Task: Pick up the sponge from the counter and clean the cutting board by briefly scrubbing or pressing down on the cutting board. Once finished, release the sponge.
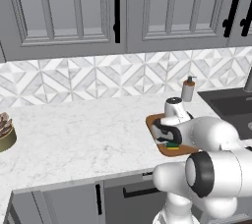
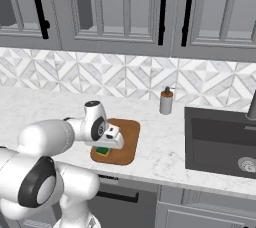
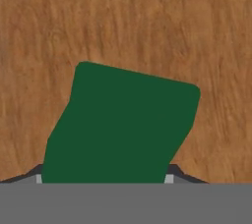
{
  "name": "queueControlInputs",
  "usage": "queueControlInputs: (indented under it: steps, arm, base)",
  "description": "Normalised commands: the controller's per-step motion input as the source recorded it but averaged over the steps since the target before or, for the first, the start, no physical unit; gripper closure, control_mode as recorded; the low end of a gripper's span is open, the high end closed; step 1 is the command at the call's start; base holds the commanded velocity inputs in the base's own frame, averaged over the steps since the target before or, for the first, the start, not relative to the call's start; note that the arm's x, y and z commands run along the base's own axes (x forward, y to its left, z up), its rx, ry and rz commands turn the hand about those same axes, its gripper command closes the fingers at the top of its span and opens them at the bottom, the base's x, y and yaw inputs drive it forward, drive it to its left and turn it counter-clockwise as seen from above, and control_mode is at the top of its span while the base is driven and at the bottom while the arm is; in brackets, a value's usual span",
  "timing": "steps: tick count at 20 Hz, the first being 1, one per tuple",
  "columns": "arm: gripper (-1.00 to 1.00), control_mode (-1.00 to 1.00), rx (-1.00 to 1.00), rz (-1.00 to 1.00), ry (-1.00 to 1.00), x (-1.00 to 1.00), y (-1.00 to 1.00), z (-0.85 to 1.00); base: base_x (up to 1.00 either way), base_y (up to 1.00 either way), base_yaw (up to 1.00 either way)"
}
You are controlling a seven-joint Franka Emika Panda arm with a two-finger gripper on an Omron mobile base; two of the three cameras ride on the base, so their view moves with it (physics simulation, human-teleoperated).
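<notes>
The brown wooden cutting board (image 1: 183, 151) (image 2: 128, 136) lies near the front edge of the white marble counter (image 1: 74, 125) (image 2: 165, 148). The small sponge (image 1: 172, 145) (image 2: 102, 151), green over yellow, rests on the board's near part. My gripper (image 1: 169, 138) (image 2: 106, 145) points straight down over the sponge and is open around it. In the hand view the sponge's dark green top (image 3: 123, 125) lies against the wood grain of the cutting board (image 3: 147, 21), and dark fingertips (image 3: 178, 172) peek out on both sides of it.
A soap dispenser (image 1: 188, 89) (image 2: 166, 101) stands behind the board by the tiled backsplash. The dark sink (image 1: 231, 107) (image 2: 220, 139) with its faucet (image 2: 251, 104) lies to the right. A potted plant sits at the counter's far left.
</notes>
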Motion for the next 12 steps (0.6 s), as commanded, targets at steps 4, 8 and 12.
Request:
queueControlInputs:
  steps: [4, 8, 12]
  arm:
    - [1.0, -1.0, 0.0, 0.0, 0.0, 0.0, -0.3, 0.0]
    - [1.0, -1.0, 0.0, 0.0, 0.0, 0.0, -0.21, 0.0]
    - [1.0, -1.0, 0.0, 0.0, 0.0, 0.04, -0.03, 0.0]
  base:
    - [0.0, 0.0, 0.0]
    - [0.0, 0.0, 0.0]
    - [0.0, 0.0, 0.0]
